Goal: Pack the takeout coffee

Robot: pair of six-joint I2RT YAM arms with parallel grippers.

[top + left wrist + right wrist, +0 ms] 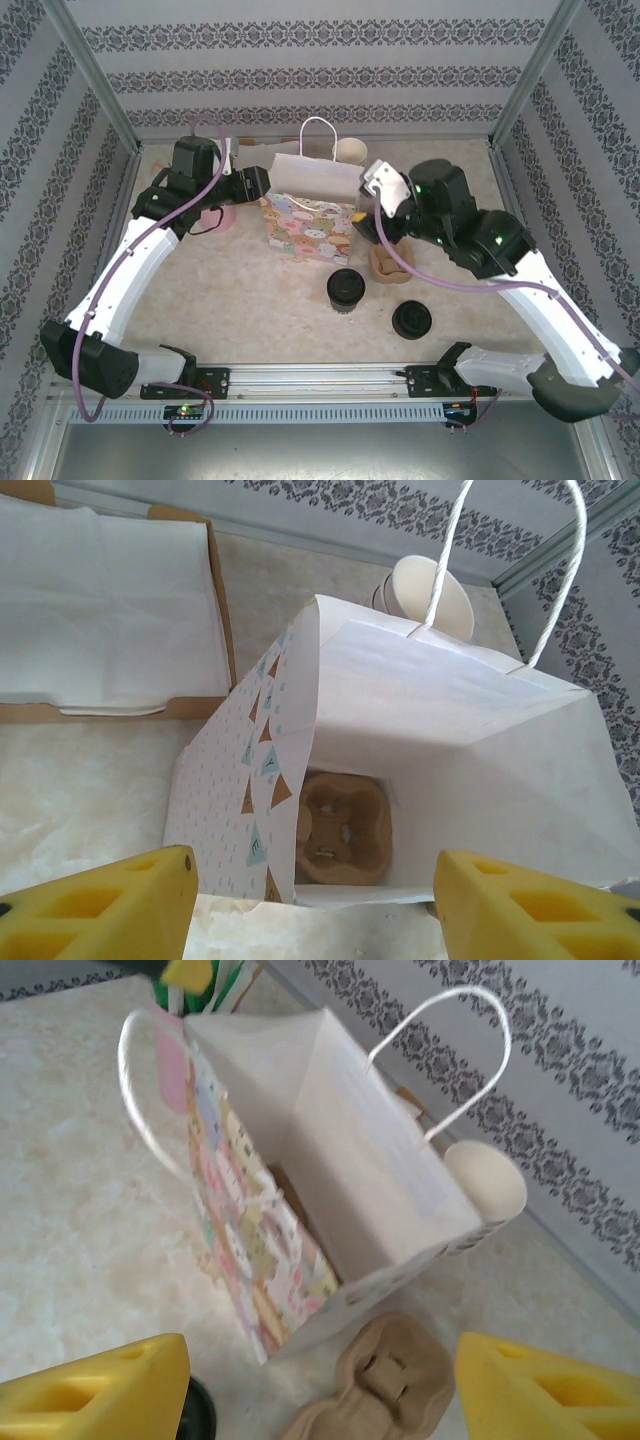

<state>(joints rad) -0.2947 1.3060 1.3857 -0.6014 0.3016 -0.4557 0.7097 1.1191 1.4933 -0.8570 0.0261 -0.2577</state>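
Takeout coffee [346, 290]: a cream paper cup under a round black plastic lid. It stands upright on the tabletop, outside the bag and just in front of its patterned face.
Bag [310, 228]: stiff paper, rectangular, upright with its mouth open. The outside is printed with pastel cartoon figures and the inside is plain white. Two looped handles of white twisted cord rise from the rim.
Cup holder in the bag [340, 830]: brown moulded pulp with rounded wells, lying flat on the bag's floor.
Cup holder on the tabletop [390, 262]: the same fibrous brown pulp, just right of the bag and behind the loose lid.
Loose lid [412, 320]: a black plastic disc lying flat, near the coffee on its right.
Cup stack [350, 150]: smooth cream paper cups without lids, nested, behind the bag near the back wall.
Tray [100, 610]: a shallow brown cardboard frame lined with a white sheet.
Tabletop [250, 300]: pale and mottled like stone, with a matt surface.
Left gripper [315, 880]: blocky yellow fingers. The jaws are spread wide over the bag's open mouth and pinch nothing.
Right gripper [322, 1360]: matching yellow fingers. The jaws are spread wide and empty, above the tabletop cup holder and facing the bag.
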